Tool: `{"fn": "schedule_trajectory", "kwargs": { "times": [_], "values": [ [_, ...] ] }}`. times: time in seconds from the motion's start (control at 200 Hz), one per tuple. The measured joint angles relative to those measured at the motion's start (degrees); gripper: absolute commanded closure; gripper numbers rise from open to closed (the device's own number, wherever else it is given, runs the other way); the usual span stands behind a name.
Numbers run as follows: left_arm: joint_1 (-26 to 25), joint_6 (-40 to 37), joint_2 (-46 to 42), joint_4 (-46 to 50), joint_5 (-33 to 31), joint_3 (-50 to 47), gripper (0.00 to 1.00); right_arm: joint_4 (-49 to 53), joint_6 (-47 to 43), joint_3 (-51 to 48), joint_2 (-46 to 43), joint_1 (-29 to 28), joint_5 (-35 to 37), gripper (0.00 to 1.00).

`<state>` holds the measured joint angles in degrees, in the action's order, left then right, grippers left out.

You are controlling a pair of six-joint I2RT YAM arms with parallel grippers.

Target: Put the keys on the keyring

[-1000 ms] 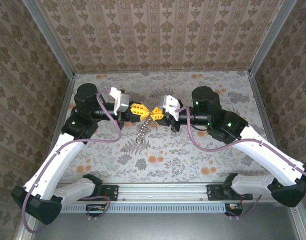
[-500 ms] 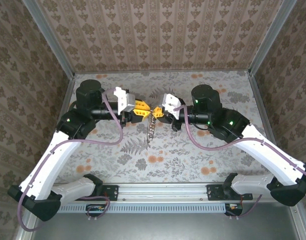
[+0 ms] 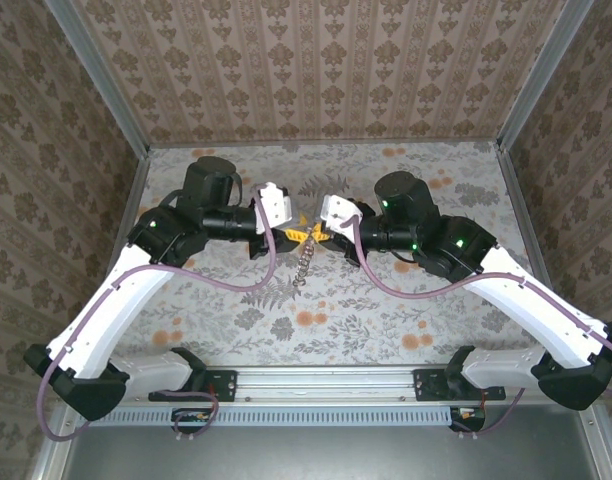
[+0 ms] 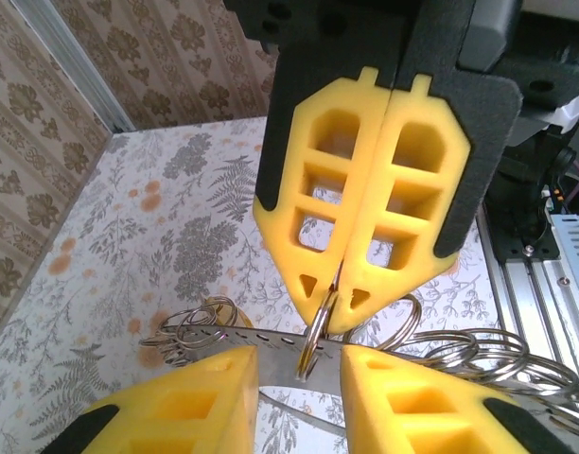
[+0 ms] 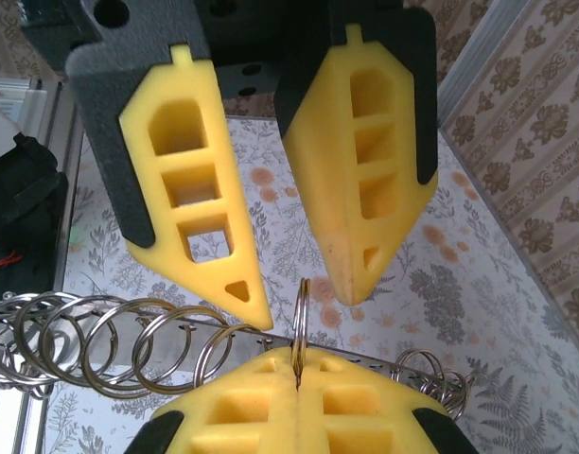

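Since earlier the left fingers (image 4: 190, 402) are parted narrowly; the thin grey metal ring chain (image 3: 302, 264) is pinched by closed right fingers (image 4: 327, 218) above the flowered table (image 3: 326, 340).

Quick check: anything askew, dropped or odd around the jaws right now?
Nothing stands out. The right gripper has jaws shut on one ring of the keyring, the rest trailing loose; the left gripper has jaws open beside it.

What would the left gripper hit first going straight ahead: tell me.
Most likely the metal ring pinched in the right gripper's shut tips; it stands between the left gripper's open fingers. Those tips come next, though depth is unclear.
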<state>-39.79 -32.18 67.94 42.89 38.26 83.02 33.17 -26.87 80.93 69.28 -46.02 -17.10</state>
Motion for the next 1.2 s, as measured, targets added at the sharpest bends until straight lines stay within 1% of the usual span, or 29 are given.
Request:
{"fn": "schedule_trajectory", "kwargs": {
  "times": [0.175,0.27,0.49,0.765,0.825,0.84,0.87,0.895,1.08,1.2],
  "values": [
    [-0.3,-0.3,0.1,0.6,-0.6,0.0,0.71,0.5,-0.1,0.0,0.2,0.0,-0.9,1.0],
    [-0.3,-0.5,0.2,0.7,-0.6,0.0,0.74,0.6,-0.2,0.1,0.7,0.0,-1.4,1.0],
    [-0.3,-0.7,0.3,0.7,-1.0,0.0,0.72,1.8,-0.2,1.0,1.9,0.0,-1.7,1.0],
    [-0.5,-1.3,0.3,1.6,-2.0,0.0,0.73,2.2,-0.4,1.4,2.6,0.0,-1.7,1.0],
    [-0.8,-1.4,0.4,1.7,-2.4,0.0,0.77,2.5,-0.4,1.6,2.8,0.0,-1.7,1.0],
    [-0.9,-1.5,0.5,1.8,-2.5,0.0,0.82,2.6,-0.4,1.6,2.9,0.0,-1.7,1.0],
    [-1.1,-1.8,0.6,1.8,-2.6,0.1,0.93,2.9,-0.5,1.6,3.0,0.0,-1.7,1.0],
    [-1.2,-1.6,0.8,1.8,-2.7,0.2,1.0,3.0,-0.4,1.7,3.0,0.0,-1.7,1.0],
    [-1.4,-2.6,1.0,2.5,-1.7,0.3,1.0,3.3,-0.4,1.9,3.1,0.3,-1.3,1.0],
    [0.5,-2.2,0.7,2.1,1.3,0.2,1.0,2.4,-0.4,1.9,2.9,0.2,-1.6,1.0]
  ]
}}
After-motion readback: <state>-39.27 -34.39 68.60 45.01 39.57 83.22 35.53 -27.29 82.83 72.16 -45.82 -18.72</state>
